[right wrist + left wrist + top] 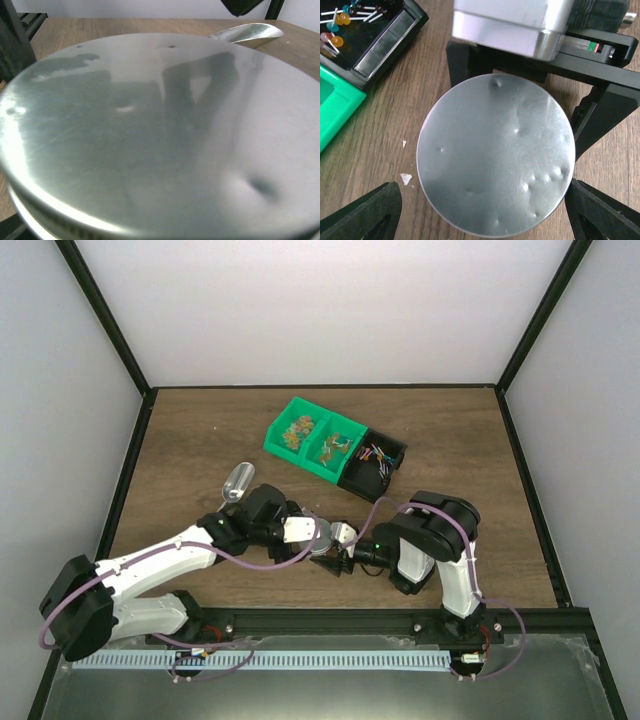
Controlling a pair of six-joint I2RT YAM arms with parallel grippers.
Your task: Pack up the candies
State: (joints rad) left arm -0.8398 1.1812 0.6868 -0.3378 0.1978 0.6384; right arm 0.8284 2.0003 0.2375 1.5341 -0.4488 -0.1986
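No readable text, label, brand or number for you to log in any view: lidded metal tin (495, 160), green bins (315, 440) and black tray (372, 468) show none.

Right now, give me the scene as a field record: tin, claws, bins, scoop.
tin: round, metal, dented top, between both claws
left claw: open, one finger on either side of the tin
right claw: astride the tin from the opposite side; grip unclear
green bin: two compartments, candies in both
black bin: against the green bin's right end, holds sweets on sticks
scoop: metal, lying left of the bins, untouched
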